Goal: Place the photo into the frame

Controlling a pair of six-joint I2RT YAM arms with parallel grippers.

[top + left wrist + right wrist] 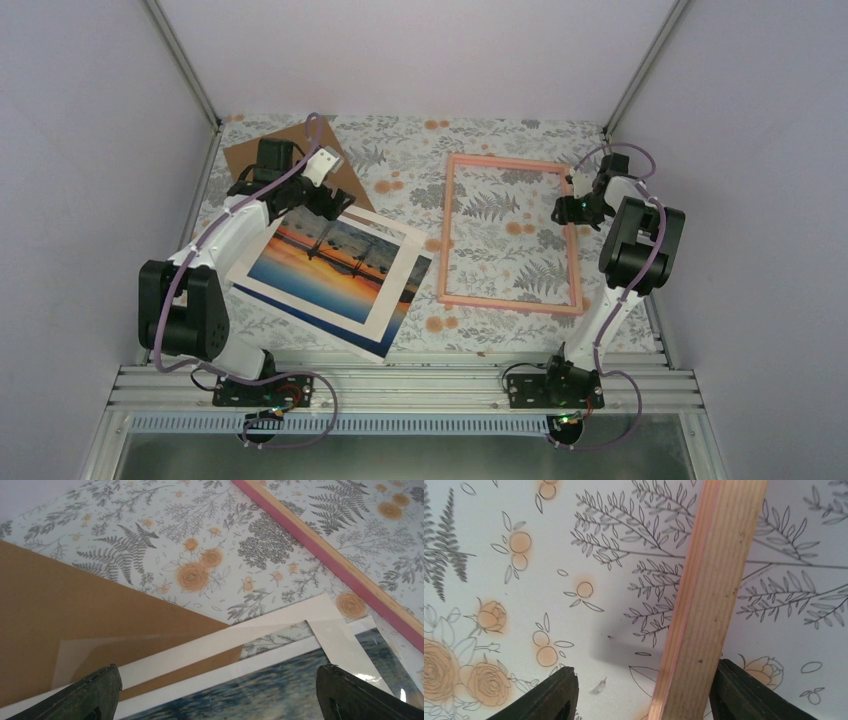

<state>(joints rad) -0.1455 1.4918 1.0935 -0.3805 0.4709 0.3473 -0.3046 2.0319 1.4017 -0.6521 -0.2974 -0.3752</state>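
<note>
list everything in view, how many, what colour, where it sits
photo: one, orange sunset over blue water, left half of the table, under the mat board with its edges poking out
mat board: one, white, lying skewed on top of the photo
cardboard sheet: one, brown, far left corner, near edge tucked under the mat board
frame: one, pink, flat on the right half, nothing inside it
table cover: one, pale with grey ferns and orange flowers
left gripper: one, dark fingers, open over the mat board's far corner
right gripper: one, dark fingers, open, straddling the frame's right rail
</note>
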